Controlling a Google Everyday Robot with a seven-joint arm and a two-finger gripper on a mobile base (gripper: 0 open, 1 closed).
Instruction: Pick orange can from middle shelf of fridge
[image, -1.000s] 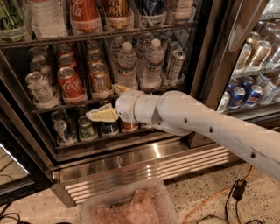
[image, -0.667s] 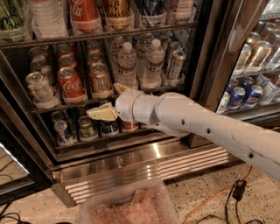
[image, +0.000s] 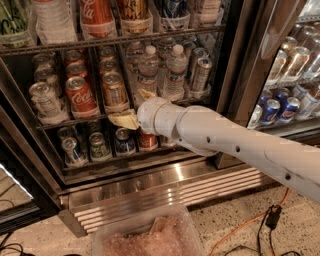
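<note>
The orange can stands upright at the front of the middle shelf of the fridge, with more orange cans behind it. A red Coca-Cola can is on its left and a silver can further left. My gripper is just right of the orange can, at the shelf's front rail. It is open and empty, with one tan finger low by the can's base and the other higher. My white arm reaches in from the right.
Water bottles and a slim silver can stand right of the gripper. Small cans fill the shelf below and mostly cans the one above. A clear plastic bin and an orange cable lie on the floor. A neighbouring cooler is at right.
My gripper has risen slightly and shifted a little right, staying beside the orange can. The cans have not moved.
</note>
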